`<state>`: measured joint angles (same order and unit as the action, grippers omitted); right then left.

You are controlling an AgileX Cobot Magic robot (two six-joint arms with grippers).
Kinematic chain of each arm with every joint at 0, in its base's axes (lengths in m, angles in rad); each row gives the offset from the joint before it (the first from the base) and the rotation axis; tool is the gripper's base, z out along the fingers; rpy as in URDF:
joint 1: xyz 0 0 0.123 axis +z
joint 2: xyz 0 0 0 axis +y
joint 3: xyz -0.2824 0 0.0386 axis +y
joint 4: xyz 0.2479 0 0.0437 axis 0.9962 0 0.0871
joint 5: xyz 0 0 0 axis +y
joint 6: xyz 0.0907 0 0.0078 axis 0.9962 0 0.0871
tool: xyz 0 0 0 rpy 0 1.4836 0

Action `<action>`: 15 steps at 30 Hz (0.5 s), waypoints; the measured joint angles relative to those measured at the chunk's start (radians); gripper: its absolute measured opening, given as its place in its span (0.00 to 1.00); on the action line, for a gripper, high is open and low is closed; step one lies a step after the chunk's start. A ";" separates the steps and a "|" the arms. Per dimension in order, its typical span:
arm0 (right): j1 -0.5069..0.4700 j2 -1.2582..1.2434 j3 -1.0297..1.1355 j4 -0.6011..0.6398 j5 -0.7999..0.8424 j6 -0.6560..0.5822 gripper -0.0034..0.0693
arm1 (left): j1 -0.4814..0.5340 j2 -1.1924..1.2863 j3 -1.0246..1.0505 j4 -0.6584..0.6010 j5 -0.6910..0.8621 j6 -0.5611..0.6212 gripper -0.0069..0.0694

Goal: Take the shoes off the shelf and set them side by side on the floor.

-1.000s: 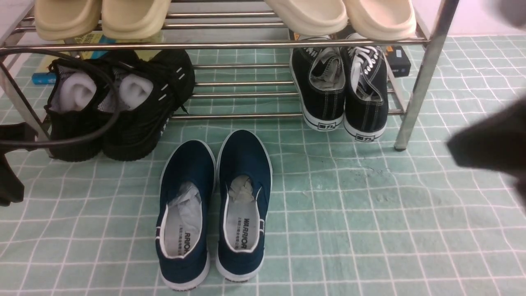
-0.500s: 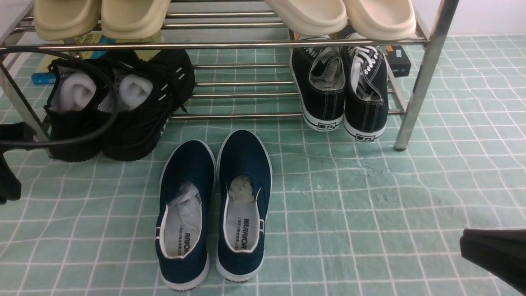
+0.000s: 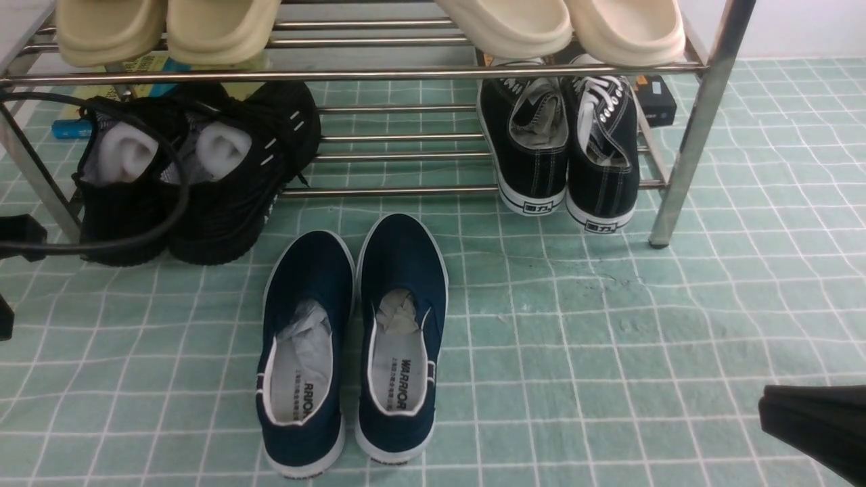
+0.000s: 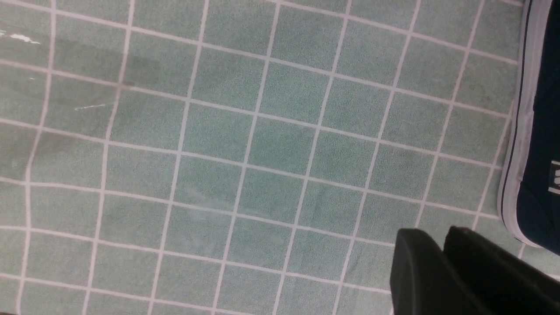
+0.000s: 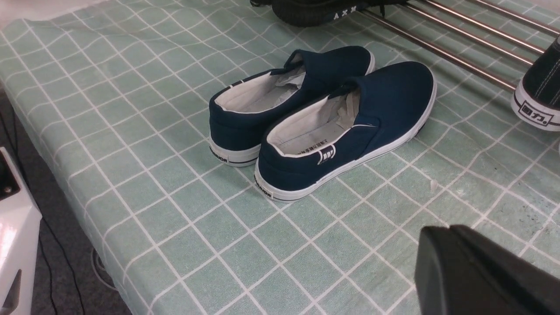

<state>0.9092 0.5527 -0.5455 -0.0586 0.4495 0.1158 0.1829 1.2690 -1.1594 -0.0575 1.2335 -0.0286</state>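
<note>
Floor [image 3: 609, 325]: pale green cloth, white grid, slightly wrinkled. Navy slip-ons [image 3: 399, 277] lie directly on it, side by side, sides touching, toes toward the shelf [image 3: 392, 72], just in front of its lower tier. Shelf: chrome tubes, two tiers, legs on the floor. Lower tier: black knit sneakers [image 3: 223, 203] at left, black lace-up sneakers [image 3: 599, 176] at right, heels past the front tube. Upper tier: beige slippers [image 3: 169, 30] at left, cream slippers [image 3: 561, 27] at right
</note>
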 joint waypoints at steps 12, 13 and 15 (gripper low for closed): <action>-0.064 -0.098 0.068 0.001 -0.017 0.000 0.05 | 0.000 0.000 0.000 0.032 0.000 0.000 0.26; -0.104 -0.121 0.094 0.001 -0.024 0.000 0.05 | 0.000 0.000 0.000 0.036 0.001 0.000 0.26; -0.210 -0.166 0.151 0.001 -0.029 0.000 0.05 | 0.000 0.000 0.000 0.037 0.001 0.000 0.26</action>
<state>0.6989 0.3869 -0.3948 -0.0578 0.4209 0.1158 0.1829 1.2690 -1.1594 -0.0206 1.2344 -0.0286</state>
